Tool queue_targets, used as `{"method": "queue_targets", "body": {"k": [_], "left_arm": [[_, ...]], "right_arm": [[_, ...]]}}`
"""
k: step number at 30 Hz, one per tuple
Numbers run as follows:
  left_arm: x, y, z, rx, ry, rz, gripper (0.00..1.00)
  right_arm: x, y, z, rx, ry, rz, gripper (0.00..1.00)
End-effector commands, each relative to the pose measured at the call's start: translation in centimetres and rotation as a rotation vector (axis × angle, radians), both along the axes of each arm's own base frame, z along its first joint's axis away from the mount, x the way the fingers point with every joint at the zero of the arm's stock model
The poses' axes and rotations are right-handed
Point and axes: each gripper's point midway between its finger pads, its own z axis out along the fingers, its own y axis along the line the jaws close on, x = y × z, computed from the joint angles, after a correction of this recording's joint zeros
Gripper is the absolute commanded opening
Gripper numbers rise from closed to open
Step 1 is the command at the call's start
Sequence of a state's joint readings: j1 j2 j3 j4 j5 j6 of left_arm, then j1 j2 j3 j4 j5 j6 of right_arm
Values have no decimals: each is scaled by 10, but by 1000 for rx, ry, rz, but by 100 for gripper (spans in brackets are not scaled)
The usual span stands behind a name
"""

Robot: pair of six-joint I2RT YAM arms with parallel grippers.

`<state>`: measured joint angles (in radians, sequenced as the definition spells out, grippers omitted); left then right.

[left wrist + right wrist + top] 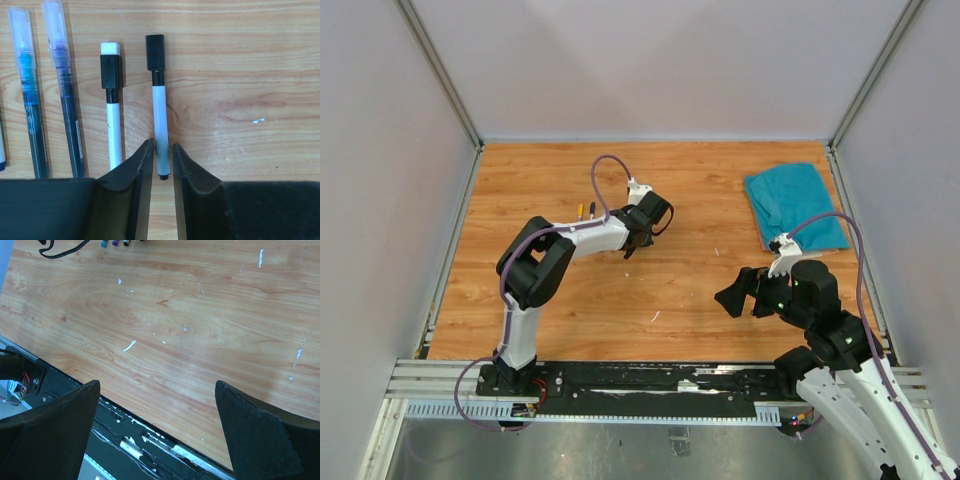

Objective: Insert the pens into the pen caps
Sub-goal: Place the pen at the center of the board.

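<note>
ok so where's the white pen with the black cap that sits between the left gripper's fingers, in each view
Top external: not visible; the left gripper covers that spot.
Left wrist: the white pen is in the centre, with its black cap toward the top and its barrel running down between the fingers.
Right wrist: cannot be picked out; only a few pen ends show at the top edge.
Shared landmark: the wooden tabletop, seen in all three.

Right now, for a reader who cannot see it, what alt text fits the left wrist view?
The left gripper hangs over a wooden table, its jaws slightly parted either side of the tail of a capped white pen. Left of it lie another capped white pen and two dark pens with clear caps.
</note>
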<state>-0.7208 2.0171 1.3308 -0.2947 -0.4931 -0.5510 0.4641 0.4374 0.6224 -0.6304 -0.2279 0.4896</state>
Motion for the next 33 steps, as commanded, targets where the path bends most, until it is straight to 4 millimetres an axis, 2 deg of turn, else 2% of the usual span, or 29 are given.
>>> {"method": "queue_targets", "body": {"k": [1,5,14,25,29,33], "left_arm": [[1,7,-13,28,24,25,28],[-1,7,-14,21,27,28,30],[-7,13,-12,13,26,36,19],[-22,21,-10,-6,32,43,18],[-23,18,-13,-25,38,35,23],[-21,13,-12,-38,37,27,32]], "right_arm": [[-1,-4,-5,-14,11,-8,97],[-1,-4,-5,-15,11,-7,97],[-2,-3,-4,-11,12,-4,97],[-1,0,-3,7,16,3,97],[-1,3,-4,14,21,12,97],[-1,3,-3,14,21,13,97]]}}
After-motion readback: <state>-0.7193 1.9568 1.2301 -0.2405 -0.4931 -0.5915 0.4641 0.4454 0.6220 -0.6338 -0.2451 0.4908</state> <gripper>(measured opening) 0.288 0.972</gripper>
